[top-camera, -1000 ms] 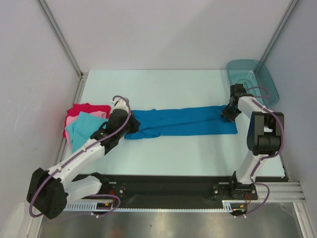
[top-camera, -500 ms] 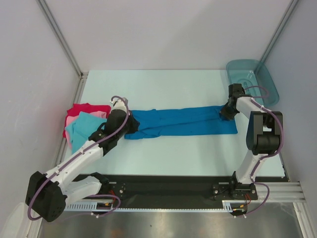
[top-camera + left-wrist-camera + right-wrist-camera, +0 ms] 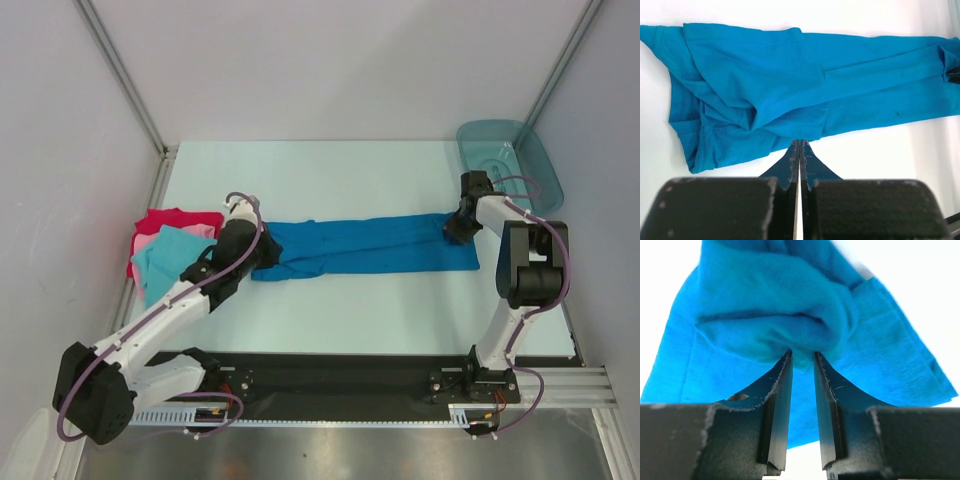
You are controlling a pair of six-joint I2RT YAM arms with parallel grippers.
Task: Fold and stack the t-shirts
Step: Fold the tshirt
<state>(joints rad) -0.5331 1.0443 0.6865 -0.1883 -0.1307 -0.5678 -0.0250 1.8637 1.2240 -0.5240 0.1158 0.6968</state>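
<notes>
Fold in hand: blue t-shirt [image 3: 370, 245] lies drawn out long across mid-table [image 3: 330, 170], right gripper [image 3: 802, 360] narrowly parted, poised at its bunched right end, left gripper [image 3: 799, 150] closed in the air near the left end, empty; next, probably, carry one end squarely over the other.

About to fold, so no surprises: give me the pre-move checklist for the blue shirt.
1. Right end effector gripping blue t-shirt: not yet, jaws parted at the bunched cloth.
2. Left end effector gripping hem: not ok; shut, tips in the air.
3. Shirt flat: not ok, left end rumpled.
4. Turquoise t-shirt stack apart from blue: cannot tell, left arm covers gap.
5. Tray out of path: ok, far right corner.
</notes>
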